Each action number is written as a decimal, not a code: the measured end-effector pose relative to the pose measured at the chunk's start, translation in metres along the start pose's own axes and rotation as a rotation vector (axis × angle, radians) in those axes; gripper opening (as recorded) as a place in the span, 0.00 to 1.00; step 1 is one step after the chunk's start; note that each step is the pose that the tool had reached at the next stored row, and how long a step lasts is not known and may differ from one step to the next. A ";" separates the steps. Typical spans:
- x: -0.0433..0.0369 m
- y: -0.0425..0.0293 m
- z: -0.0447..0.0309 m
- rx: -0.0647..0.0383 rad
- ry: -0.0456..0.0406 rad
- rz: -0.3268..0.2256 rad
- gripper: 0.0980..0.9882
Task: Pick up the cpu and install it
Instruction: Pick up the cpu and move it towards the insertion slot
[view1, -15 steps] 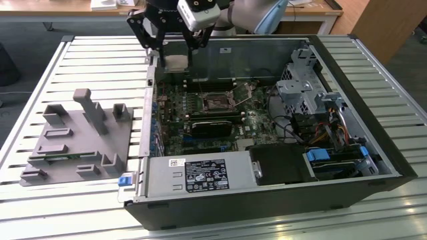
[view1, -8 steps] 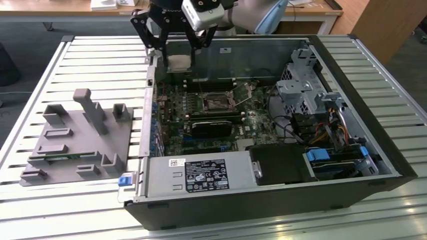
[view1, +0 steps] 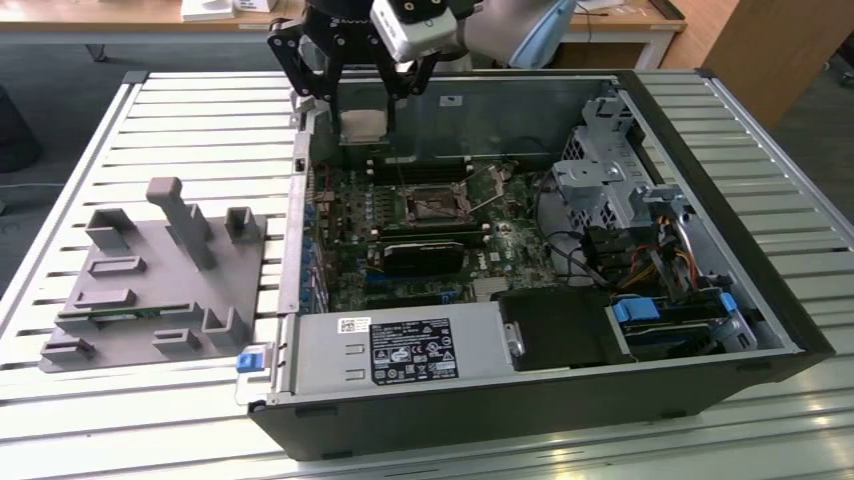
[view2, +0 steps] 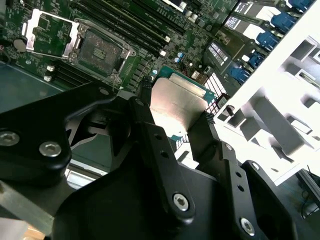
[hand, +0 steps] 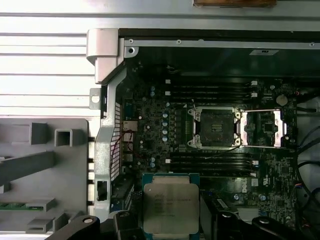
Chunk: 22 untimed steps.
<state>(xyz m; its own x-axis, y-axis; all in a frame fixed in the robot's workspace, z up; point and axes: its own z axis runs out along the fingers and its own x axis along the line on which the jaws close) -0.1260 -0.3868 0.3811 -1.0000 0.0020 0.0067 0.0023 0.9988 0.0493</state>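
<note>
We are holding the cpu (hand: 170, 207) by its edges, the gripper (view1: 363, 112) closed onto it, above the far end of the open computer case (view1: 747, 300), at the exterior view's left. The socket (hand: 215, 128) is lying apart from it, its retaining frame (hand: 262, 127) flipped open. We judge this the carry step; seating will call for squaring the chip over the socket and lowering it level.

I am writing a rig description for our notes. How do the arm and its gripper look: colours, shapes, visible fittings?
The gripper is matt black, built of flat linked bars with rounded ends. Its fingers carry small round holes and silver screw heads. In the exterior view a whitish box sits above the gripper, and the arm behind it is rounded and pale grey.
</note>
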 end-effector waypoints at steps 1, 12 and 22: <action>-0.0007 0.0000 0.0000 0.000 0.0000 0.000 0.50; -0.0106 0.0000 0.0000 0.000 0.0000 0.000 0.50; -0.0161 0.0051 0.0002 0.000 0.0000 0.000 0.50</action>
<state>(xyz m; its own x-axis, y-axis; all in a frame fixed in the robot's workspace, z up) -0.1099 -0.3818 0.3811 -1.0000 0.0020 0.0067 0.0023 0.9988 0.0494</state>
